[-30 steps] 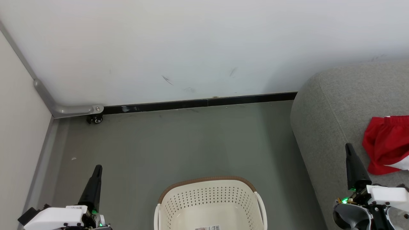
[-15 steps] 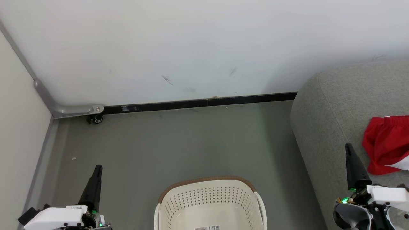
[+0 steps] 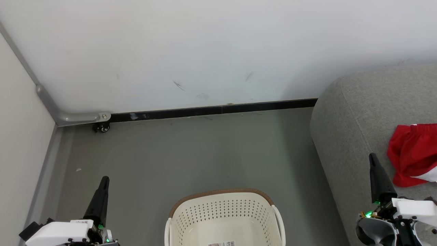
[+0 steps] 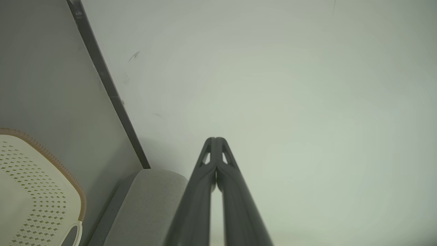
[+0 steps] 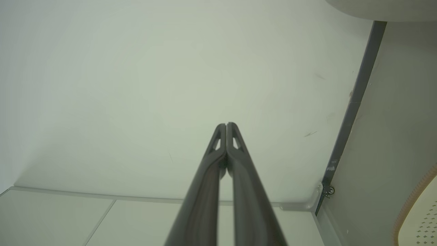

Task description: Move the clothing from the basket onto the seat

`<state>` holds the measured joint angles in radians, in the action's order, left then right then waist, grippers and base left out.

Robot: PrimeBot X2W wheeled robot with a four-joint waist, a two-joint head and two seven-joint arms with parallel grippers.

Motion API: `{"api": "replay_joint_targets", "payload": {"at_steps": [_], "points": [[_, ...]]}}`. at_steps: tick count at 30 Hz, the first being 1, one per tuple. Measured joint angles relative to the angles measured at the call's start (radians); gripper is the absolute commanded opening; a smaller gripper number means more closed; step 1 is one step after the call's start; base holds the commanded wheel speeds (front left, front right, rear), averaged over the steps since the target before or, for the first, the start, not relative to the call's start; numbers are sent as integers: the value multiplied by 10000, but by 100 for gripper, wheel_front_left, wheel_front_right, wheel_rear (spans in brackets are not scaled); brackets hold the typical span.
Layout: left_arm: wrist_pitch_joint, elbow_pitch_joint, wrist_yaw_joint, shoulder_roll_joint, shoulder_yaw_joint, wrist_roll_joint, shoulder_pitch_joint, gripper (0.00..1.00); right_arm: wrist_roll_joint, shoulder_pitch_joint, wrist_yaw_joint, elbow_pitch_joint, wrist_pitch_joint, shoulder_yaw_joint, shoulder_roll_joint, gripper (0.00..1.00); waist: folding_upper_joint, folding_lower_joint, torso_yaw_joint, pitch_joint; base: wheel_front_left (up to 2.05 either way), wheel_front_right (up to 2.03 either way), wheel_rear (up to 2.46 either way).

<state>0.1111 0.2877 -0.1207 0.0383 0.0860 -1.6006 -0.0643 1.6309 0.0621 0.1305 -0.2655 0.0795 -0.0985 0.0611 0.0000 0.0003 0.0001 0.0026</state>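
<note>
unchanged from earlier frames, nothing shifted. left hand (image 3: 104, 179) clenched, empty, over the floor left of basket (image 3: 222, 209). right hand (image 3: 372, 156) clenched too, empty, above seat (image 3: 358, 112) near its left rounded edge, just beside clothing (image 3: 411, 153) heaped on the seat. basket's visible inside bare, near part cut off. likely risks: calling it done with a piece hidden there; snagging the heap when moving the right hand, dragging it off the edge.

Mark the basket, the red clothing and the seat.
basket (image 3: 222, 208): head view, far perforated wall.
clothing (image 3: 411, 153): head view, middle of red fabric.
seat (image 3: 358, 116): head view, bare grey rounded end.
</note>
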Motion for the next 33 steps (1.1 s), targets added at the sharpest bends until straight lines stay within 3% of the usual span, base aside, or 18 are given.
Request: {"api": "replay_joint_targets", "payload": {"at_steps": [33], "points": [[0, -46, -27, 0, -2, 0, -1, 0, -2, 0, 0, -4, 0, -23, -2, 0, 0, -1, 0, 2, 0, 0, 0]]}}
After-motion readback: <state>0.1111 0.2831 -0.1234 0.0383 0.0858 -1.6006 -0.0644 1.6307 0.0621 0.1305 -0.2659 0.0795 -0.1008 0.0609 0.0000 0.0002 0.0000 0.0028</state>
